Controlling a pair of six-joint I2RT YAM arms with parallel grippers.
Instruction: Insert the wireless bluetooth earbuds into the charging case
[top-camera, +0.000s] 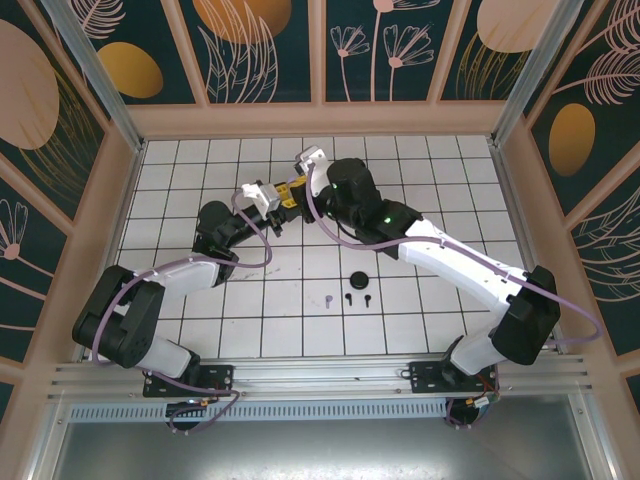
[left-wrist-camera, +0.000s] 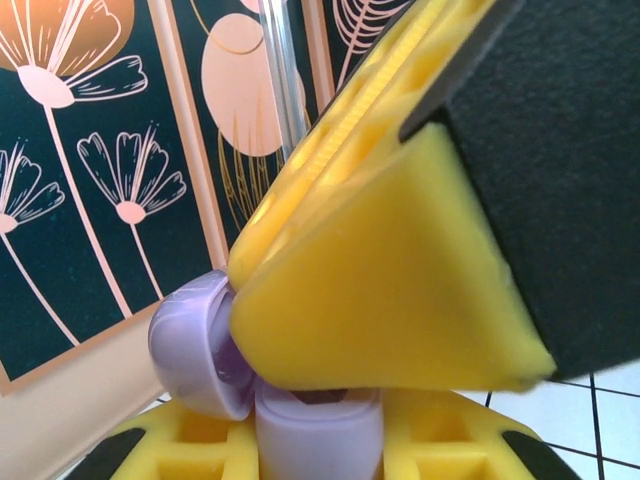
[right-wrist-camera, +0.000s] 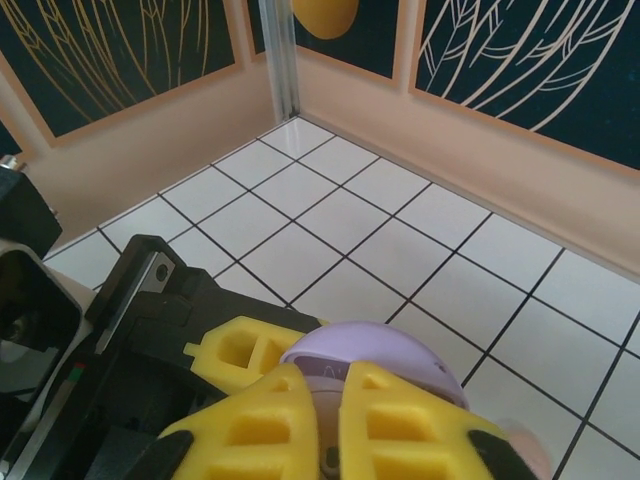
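Top external view is showing 3 tiny stemmed earbuds lying on the white-tiled tabletop (top-camera: 250, 320) in front of the arms. 1 is a lilac earbud (top-camera: 328, 299); just to its right are a black earbud (top-camera: 349, 299) and a second black earbud (top-camera: 367, 297). A round black case (top-camera: 358, 279) is sitting just behind them.

Further back, both arms are meeting at a lilac charging case (left-wrist-camera: 315, 432). The left gripper (left-wrist-camera: 315, 445) is clenching the case's base between its yellow fingers. A rounded lilac piece (left-wrist-camera: 195, 345) beside the base seems to be the lid, tipped open. The right gripper (right-wrist-camera: 330, 425) is pressing onto the case with its fingers drawn almost together. Its bulk is covering the case's opening, so the inside is hidden, and I cannot tell whether it is pinching anything.
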